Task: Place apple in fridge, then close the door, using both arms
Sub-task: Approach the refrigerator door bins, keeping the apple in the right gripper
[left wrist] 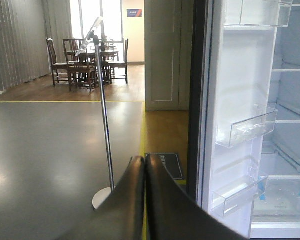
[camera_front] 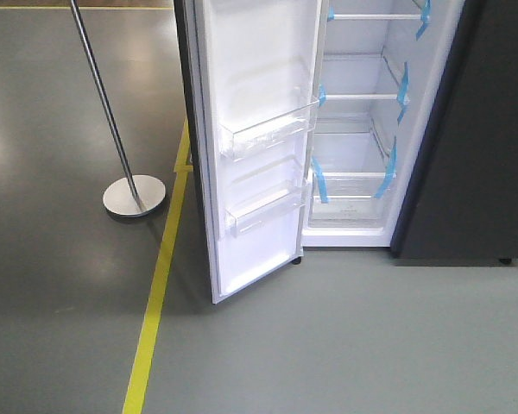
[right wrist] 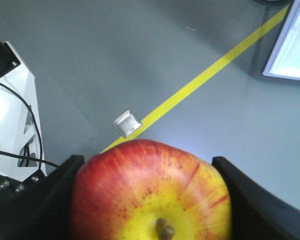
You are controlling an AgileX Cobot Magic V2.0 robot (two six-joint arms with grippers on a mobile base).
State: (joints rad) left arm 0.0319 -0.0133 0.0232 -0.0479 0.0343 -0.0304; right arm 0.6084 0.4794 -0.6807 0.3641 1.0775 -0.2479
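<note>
The fridge [camera_front: 363, 112] stands open, showing its white lining, glass shelves and blue tape strips. Its door [camera_front: 259, 138] swings out toward me with clear bins on the inside; the door [left wrist: 240, 100] fills the right of the left wrist view. My left gripper [left wrist: 144, 161] is shut with nothing in it, held to the left of the door's edge. In the right wrist view the red and yellow apple [right wrist: 150, 195] sits stem toward the camera, and my right gripper [right wrist: 149, 172] is shut on it above the grey floor. Neither arm shows in the front view.
A metal pole on a round base [camera_front: 134, 195] stands left of the door. A yellow floor line [camera_front: 160, 285] runs past the door's foot. A small metal block [right wrist: 127, 123] lies on that line. Part of my white base with cables [right wrist: 12, 115] is at left. A table and chairs [left wrist: 87, 62] stand far off.
</note>
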